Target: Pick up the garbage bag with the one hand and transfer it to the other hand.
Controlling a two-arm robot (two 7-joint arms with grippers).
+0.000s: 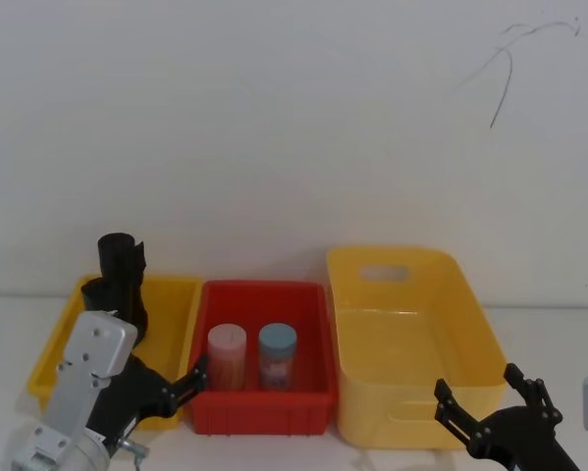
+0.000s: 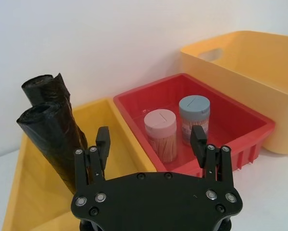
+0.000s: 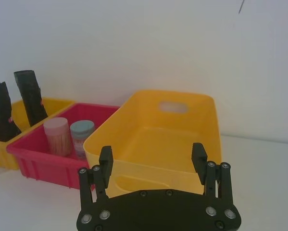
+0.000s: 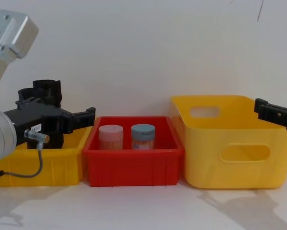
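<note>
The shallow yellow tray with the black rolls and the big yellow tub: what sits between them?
A red bin stands between them, holding a pink-lidded jar and a blue-lidded jar side by side; the chest view shows it plainly.

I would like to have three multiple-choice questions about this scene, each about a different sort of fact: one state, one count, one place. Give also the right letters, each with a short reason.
1. The left end effector is: A. open, holding nothing; B. shut, holding nothing; C. shut on something.
2. How many jars stand in the red bin? A. one; B. two; C. three.
3. The garbage bag rolls stand: A. in the red bin; B. in the small yellow bin; C. in the left end effector.

Answers: 1 A, its jaws are wide apart with nothing gripped. 2 B, one has a pink lid, one a blue lid. 3 B, both rolls lean in that bin, to the robot's left of the red one.
</note>
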